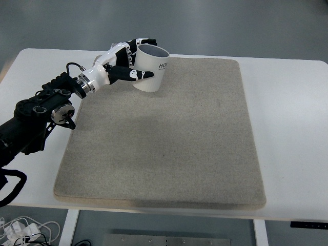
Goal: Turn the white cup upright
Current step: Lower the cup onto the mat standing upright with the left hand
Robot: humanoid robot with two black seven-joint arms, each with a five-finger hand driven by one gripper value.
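Note:
A white cup with dark print on its side is held near the far left corner of the grey mat, its open mouth facing up and slightly tilted. My left hand, white with black fingertips, wraps around the cup's left side: the thumb lies across the front wall and the fingers curl behind the rim. Its black arm comes in from the left edge. Whether the cup's base rests on the mat's surface or is clear of it I cannot tell.
The mat lies on a white table whose edges run along the front and right. Cables lie on the floor below the table's left front corner.

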